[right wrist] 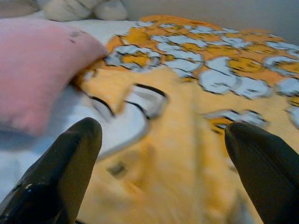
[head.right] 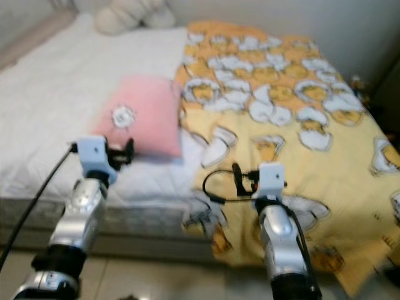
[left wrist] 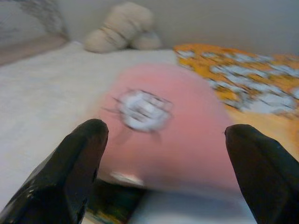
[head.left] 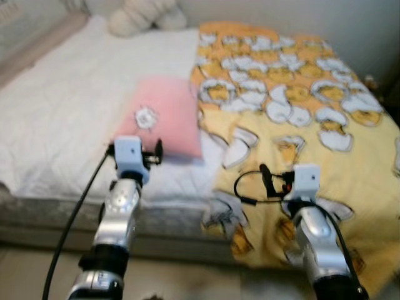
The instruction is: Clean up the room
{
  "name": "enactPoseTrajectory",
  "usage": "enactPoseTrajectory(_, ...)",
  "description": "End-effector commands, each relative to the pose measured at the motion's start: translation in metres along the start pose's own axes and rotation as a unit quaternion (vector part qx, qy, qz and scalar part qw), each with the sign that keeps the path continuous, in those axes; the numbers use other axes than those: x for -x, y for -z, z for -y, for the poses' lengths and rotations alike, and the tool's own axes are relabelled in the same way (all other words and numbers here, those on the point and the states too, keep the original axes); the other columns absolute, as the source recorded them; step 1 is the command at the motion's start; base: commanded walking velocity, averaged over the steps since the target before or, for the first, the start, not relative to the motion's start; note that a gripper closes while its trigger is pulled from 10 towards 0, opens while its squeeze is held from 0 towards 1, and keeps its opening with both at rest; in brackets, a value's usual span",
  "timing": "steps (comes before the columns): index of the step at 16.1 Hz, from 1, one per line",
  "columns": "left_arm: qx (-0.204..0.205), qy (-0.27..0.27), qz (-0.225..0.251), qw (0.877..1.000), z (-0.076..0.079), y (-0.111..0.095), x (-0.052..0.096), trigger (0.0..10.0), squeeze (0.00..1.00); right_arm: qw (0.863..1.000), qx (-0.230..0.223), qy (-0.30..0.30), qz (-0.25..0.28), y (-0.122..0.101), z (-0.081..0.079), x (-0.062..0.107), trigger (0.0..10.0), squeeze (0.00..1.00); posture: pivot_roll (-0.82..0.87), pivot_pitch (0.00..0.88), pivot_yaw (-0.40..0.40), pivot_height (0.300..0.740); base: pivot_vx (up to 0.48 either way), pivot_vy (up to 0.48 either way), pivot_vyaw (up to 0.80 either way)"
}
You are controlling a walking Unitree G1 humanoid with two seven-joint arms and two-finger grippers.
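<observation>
While both pincers gape, pink pillow (head.left: 164,115) bears unreadable emblem (left wrist: 144,109).

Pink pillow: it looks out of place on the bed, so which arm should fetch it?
Left, probably. The left gripper points straight at the pink pillow, jaws open; the right gripper faces the yellow blanket instead.

White bed sheet (head.left: 69,106), upper left: quilted matt cloth. Pink pillow (head.left: 164,122), centre: soft matt fabric with a small white patch. Yellow blanket (head.left: 294,125), right: printed matt cloth, rumpled. Cream plush toy (head.left: 145,15), top: fuzzy. Arms lower frame: shiny silver metal. Left gripper (left wrist: 163,175) fingers: glossy black plastic.
</observation>
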State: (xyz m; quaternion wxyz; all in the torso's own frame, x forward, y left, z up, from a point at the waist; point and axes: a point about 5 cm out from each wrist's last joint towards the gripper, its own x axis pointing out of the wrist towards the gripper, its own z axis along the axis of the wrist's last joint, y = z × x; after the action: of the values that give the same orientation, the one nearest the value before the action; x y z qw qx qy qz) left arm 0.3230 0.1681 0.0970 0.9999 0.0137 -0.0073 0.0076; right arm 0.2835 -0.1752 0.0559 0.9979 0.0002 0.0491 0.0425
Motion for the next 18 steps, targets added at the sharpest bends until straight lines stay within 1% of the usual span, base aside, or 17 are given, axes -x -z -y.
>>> enactPoseTrajectory(1,-0.008,-0.022,0.008,1.0,-0.01,-0.004,-0.002,10.0,0.0,1.0,0.001,-0.019,0.014,-0.008,-0.008,-0.005,10.0,0.0,0.05,0.0,-0.03,0.74,0.469,0.0,0.0)
enactPoseTrajectory(2,-0.008,-0.022,0.012,1.0,-0.01,-0.007,-0.004,10.0,0.0,0.999,0.008,-0.029,0.021,-0.013,-0.011,-0.008,10.0,0.0,0.06,0.0,-0.032,0.74,0.469,0.0,0.61)
enactPoseTrajectory(3,-0.006,-0.019,0.016,1.0,-0.008,-0.01,-0.005,10.0,0.0,0.999,0.004,-0.03,0.025,-0.016,-0.012,-0.011,10.0,0.0,0.06,0.0,-0.034,0.74,0.472,0.0,0.58)
enactPoseTrajectory(5,-0.005,-0.014,0.024,1.0,-0.006,-0.015,-0.008,10.0,0.0,0.999,0.014,-0.031,0.033,-0.023,-0.013,-0.015,10.0,0.0,0.06,0.0,-0.035,0.74,0.472,0.0,0.0)
enactPoseTrajectory(6,-0.013,-0.011,0.035,0.999,-0.005,-0.025,-0.016,10.0,0.0,0.998,0.002,-0.031,0.051,-0.038,-0.014,-0.023,10.0,0.0,0.07,0.0,-0.035,0.74,0.472,0.0,0.0)
enactPoseTrajectory(7,-0.026,-0.011,0.05,0.998,-0.006,-0.04,-0.026,10.0,0.0,0.996,-0.005,-0.043,0.082,-0.061,-0.017,-0.032,10.0,0.0,0.07,0.0,-0.03,0.74,0.48,0.0,0.0)
enactPoseTrajectory(8,-0.026,-0.009,0.066,0.997,-0.007,-0.052,-0.032,10.0,0.0,0.993,-0.013,-0.052,0.102,-0.08,-0.018,-0.04,10.0,0.0,0.07,0.0,-0.029,0.74,0.48,0.0,0.0)
enactPoseTrajectory(9,-0.037,-0.01,0.071,0.997,-0.008,-0.061,-0.038,10.0,0.0,0.993,-0.037,-0.058,0.095,-0.088,-0.018,-0.047,10.0,0.0,0.07,0.0,-0.03,0.74,0.48,0.0,0.0)
enactPoseTrajectory(10,-0.054,-0.011,0.058,0.997,-0.007,-0.072,-0.05,10.0,0.0,0.991,-0.093,-0.065,0.065,-0.093,-0.016,-0.06,10.0,0.0,0.07,0.0,-0.029,0.74,0.0,0.0,0.0)
enactPoseTrajectory(11,-0.069,-0.02,0.044,0.996,-0.008,-0.076,-0.056,10.0,0.0,0.989,-0.12,-0.073,0.046,-0.092,-0.017,-0.065,10.0,0.0,0.08,0.0,-0.027,0.74,0.0,0.0,0.0)
enactPoseTrajectory(12,-0.064,-0.017,-0.006,0.998,-0.007,-0.079,-0.071,10.0,0.0,0.982,-0.17,-0.087,0.004,-0.086,-0.02,-0.077,10.0,0.0,0.09,0.0,-0.018,0.74,0.0,0.0,0.0)
enactPoseTrajectory(13,-0.061,-0.012,-0.025,0.998,-0.006,-0.079,-0.075,10.0,0.0,0.978,-0.185,-0.092,-0.007,-0.086,-0.023,-0.081,10.0,0.0,0.09,0.0,-0.019,0.74,0.0,0.0,0.0)
enactPoseTrajectory(14,-0.036,-0.008,-0.066,0.997,-0.01,-0.078,-0.081,10.0,0.0,0.972,-0.211,-0.102,-0.021,-0.085,-0.028,-0.085,10.0,0.0,0.1,0.0,-0.024,0.74,0.0,0.0,0.0)
enactPoseTrajectory(15,-0.008,-0.002,-0.095,0.995,-0.014,-0.078,-0.084,10.0,0.0,0.965,-0.234,-0.111,-0.037,-0.081,-0.032,-0.088,10.0,0.0,0.11,0.009,-0.026,0.74,0.0,0.0,0.0)
enactPoseTrajectory(16,-0.004,-0.003,-0.107,0.994,-0.016,-0.077,-0.085,10.0,0.0,0.962,-0.246,-0.108,-0.045,-0.078,-0.032,-0.088,10.0,0.0,0.12,0.027,-0.02,0.74,0.0,0.0,0.0)
enactPoseTrajectory(17,0.03,-0.01,-0.113,0.993,-0.021,-0.08,-0.087,10.0,0.0,0.955,-0.275,-0.092,-0.06,-0.071,-0.029,-0.088,10.0,0.0,0.13,0.072,-0.024,0.74,0.0,0.0,0.0)
enactPoseTrajectory(18,0.046,-0.012,-0.112,0.993,-0.023,-0.085,-0.089,10.0,0.0,0.952,-0.289,-0.083,-0.064,-0.067,-0.026,-0.089,10.0,0.0,0.12,0.104,-0.024,0.74,0.0,0.0,0.0)
